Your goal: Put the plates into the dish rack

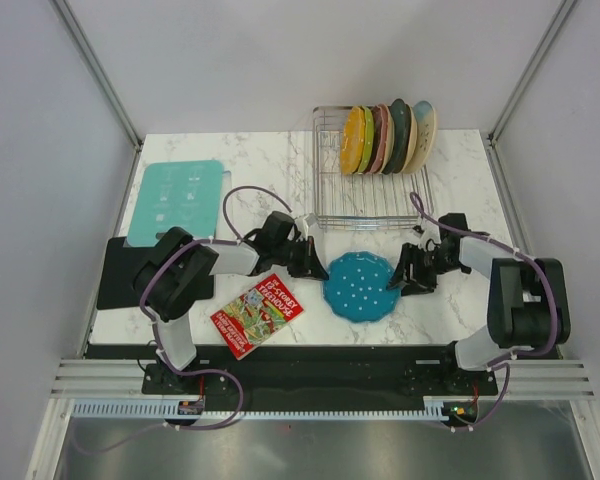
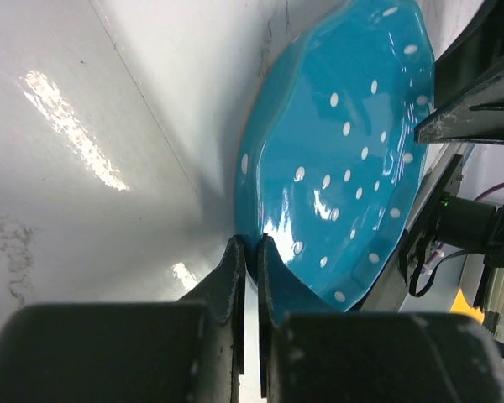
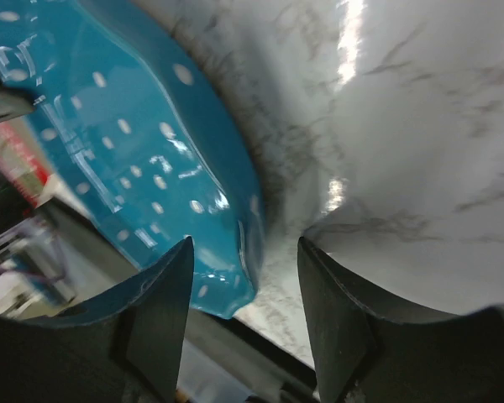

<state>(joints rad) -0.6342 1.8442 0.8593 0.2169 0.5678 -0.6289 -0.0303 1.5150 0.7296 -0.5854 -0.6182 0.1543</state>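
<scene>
A blue dotted plate lies on the marble table in front of the silver wire dish rack. Several plates stand upright in the rack's far end. My left gripper is shut on the plate's left rim; in the left wrist view the fingers pinch the blue plate edge. My right gripper is open at the plate's right rim. In the right wrist view its fingertips straddle the blue plate edge without closing on it.
A flat teal board lies at the back left, partly over a black mat. A red printed booklet lies left of the plate near the front edge. Grey walls enclose the table.
</scene>
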